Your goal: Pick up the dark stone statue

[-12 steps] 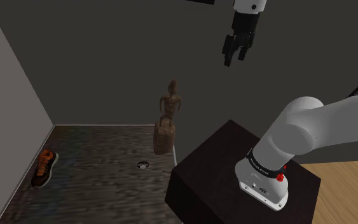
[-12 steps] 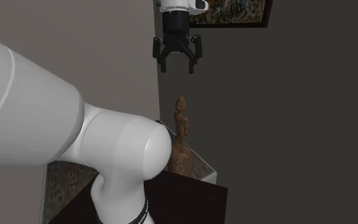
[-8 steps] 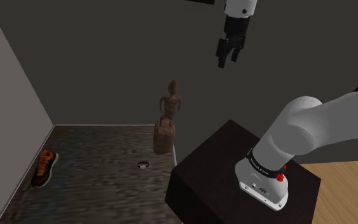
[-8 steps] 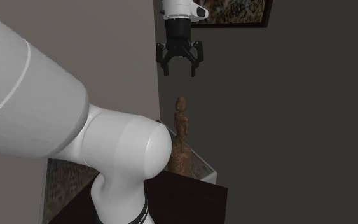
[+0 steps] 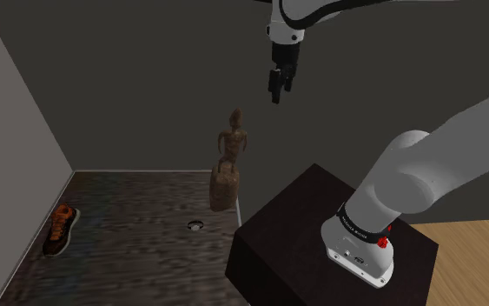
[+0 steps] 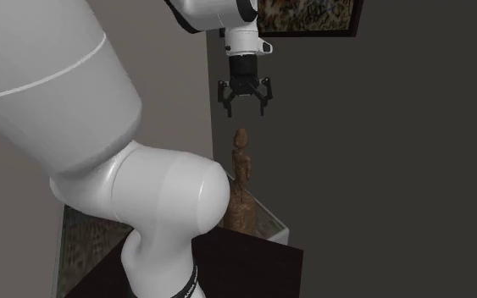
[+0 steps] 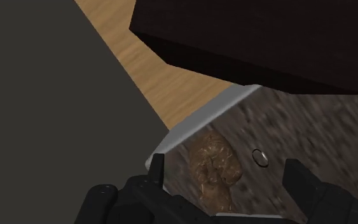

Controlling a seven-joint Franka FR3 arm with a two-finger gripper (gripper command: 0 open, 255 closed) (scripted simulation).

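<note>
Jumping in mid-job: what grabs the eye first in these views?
The brown carved statue stands upright on the mottled floor beside the dark stand, with the open black gripper hanging above its head. An orange-brown shoe lies at the shoulder view's left, by the wall.

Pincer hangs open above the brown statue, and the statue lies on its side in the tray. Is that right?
Not quite. The pincer does hang open above the brown statue, but the statue stands upright, not on its side. The second exterior view shows this plainly.
</note>
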